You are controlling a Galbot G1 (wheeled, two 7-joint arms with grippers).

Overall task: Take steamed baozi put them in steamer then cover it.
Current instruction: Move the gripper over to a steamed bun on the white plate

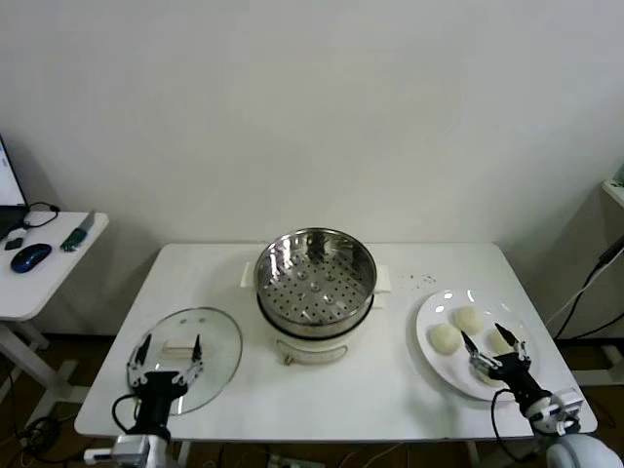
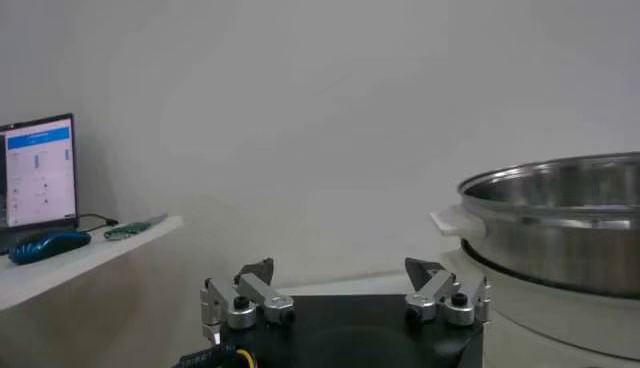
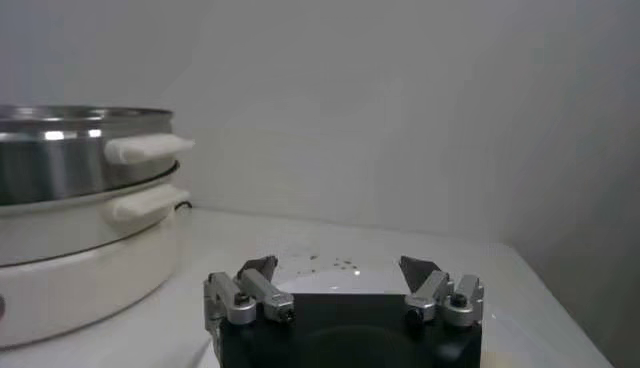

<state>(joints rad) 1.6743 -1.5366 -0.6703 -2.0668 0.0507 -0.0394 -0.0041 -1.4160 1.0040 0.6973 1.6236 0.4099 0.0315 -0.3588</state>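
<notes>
White baozi [image 1: 469,319] lie just beyond the right gripper's [image 1: 494,338] spread jaws.

Both arms low near body, left pincer [image 1: 170,350] & right pincer [image 1: 492,341] wide open.

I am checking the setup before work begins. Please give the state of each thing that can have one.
steamer: uncovered, nothing inside.
cover: off, lying flat on the table.
baozi: on the white plate; four visible.
left gripper: fingers open, above the cover.
right gripper: fingers open, over the plate.
</notes>
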